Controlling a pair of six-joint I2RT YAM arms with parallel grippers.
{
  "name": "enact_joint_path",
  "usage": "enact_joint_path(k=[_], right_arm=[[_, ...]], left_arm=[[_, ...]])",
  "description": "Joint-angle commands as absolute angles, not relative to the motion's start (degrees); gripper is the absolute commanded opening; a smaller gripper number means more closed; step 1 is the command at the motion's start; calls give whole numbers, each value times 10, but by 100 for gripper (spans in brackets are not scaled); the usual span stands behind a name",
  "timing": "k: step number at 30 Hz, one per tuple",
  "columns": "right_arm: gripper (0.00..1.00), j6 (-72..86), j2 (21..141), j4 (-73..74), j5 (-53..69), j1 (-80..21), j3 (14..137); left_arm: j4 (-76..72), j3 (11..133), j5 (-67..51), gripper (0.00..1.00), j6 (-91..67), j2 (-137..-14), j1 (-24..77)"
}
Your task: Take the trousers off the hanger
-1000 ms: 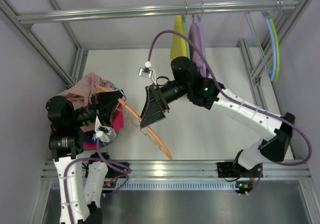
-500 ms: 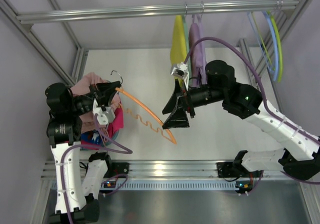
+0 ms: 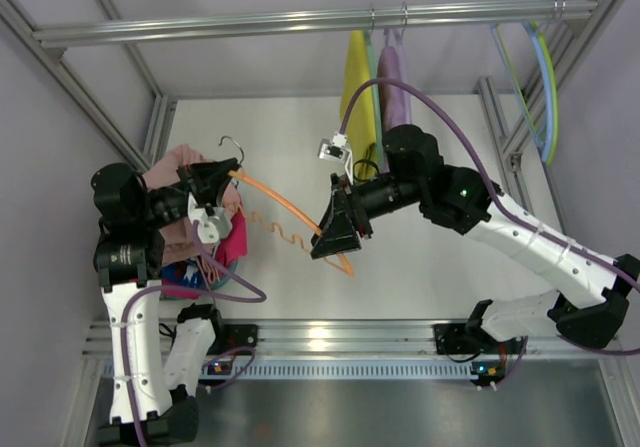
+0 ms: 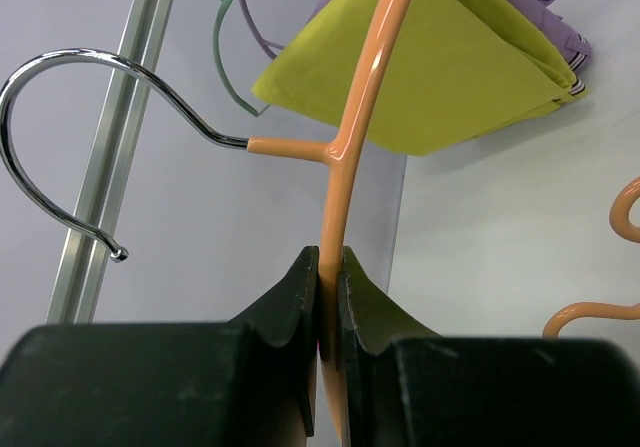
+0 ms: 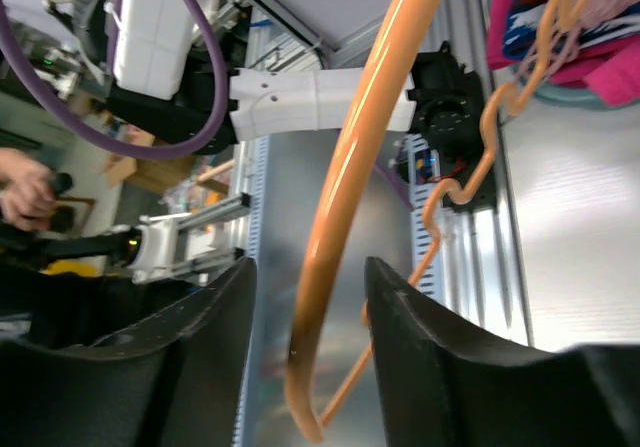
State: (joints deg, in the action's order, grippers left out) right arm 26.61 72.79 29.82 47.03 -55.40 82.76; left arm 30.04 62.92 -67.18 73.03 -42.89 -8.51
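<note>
- Since half a second ago the right hand [image 3: 335, 232] has come back leftward to the far end of the hanger [image 3: 285, 205]. The left hand [image 3: 213, 195] has barely shifted in that time.
- Left hand, wrist view [image 4: 328, 267]: the fingers [image 4: 285, 302] are pressed tight together on the hanger's orange arm [image 4: 345, 147], just below the junction where the neck branches off to the metal hook [image 4: 50, 97]. No gap shows on either side of the arm.
- Right hand, wrist view [image 5: 310, 267]: the fingers [image 5: 205, 352] are about half open. The orange bar [image 5: 365, 117] runs down between them with daylight on both sides, and no contact is observed.
- Hanger: it is held above the counter [image 3: 430, 267] and slants from the left hand to the right hand. No cloth hangs on its visible length. Its wavy lower bar [image 3: 268, 229] hangs below the main arm, and the hook [image 3: 232, 147] stands up beside the left hand.
- Trousers [image 3: 172, 167]: they are off the hanger, bunched in a heap at the counter's left edge behind the left arm, on top of a magenta cloth [image 3: 236, 239]. Whether any fold touches the hanger's near end cannot be determined.
- Further out: a yellow garment [image 3: 357, 77] and a lilac garment [image 3: 392, 72] hang side by side from the rail [image 3: 250, 22] at the back.
</note>
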Motion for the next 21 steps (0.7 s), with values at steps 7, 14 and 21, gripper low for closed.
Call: enact_joint_path(k=[7, 14, 21], right_arm=[[0, 308, 734, 256, 523, -561, 818], [0, 368, 719, 211, 563, -497, 816], [0, 272, 662, 279, 573, -462, 862]], left_arm=[[288, 628, -675, 0, 749, -426, -84], [288, 654, -687, 42, 688, -434, -83], [288, 713, -700, 95, 571, -446, -84]])
